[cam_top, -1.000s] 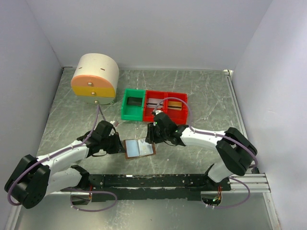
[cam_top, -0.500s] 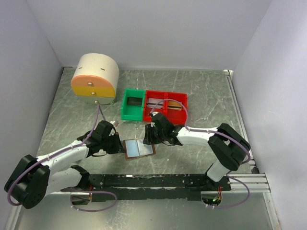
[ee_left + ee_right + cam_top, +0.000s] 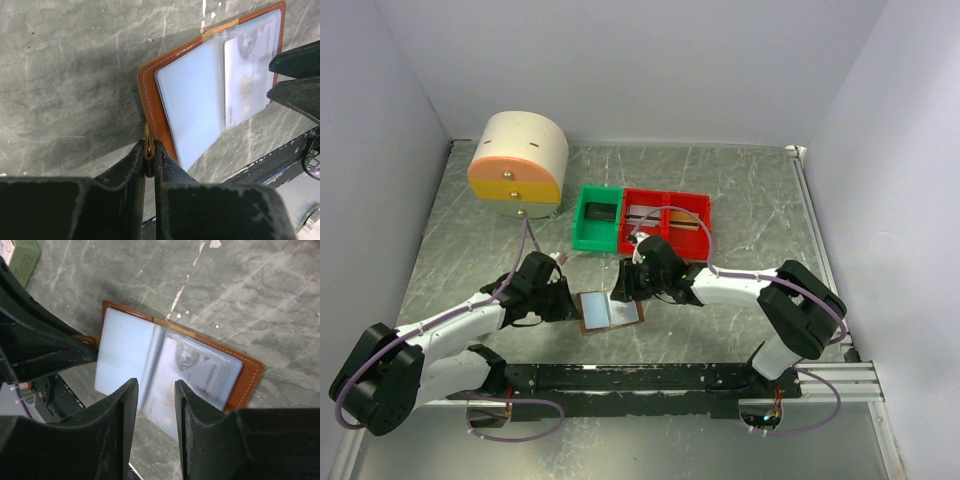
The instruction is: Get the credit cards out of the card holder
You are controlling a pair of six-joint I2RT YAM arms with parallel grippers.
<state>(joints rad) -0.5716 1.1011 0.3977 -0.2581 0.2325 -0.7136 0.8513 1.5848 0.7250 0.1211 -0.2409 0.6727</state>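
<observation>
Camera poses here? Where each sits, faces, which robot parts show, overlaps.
Top external: high behind the bases, looking down on the table; both arms visible.
Left wrist: rides that arm, looks down past the left gripper, shut on the tab of the card holder.
Right wrist: rides that arm, looks down through the open right gripper at the holder.
Shared: all show the card holder; each wrist catches the other gripper.
</observation>
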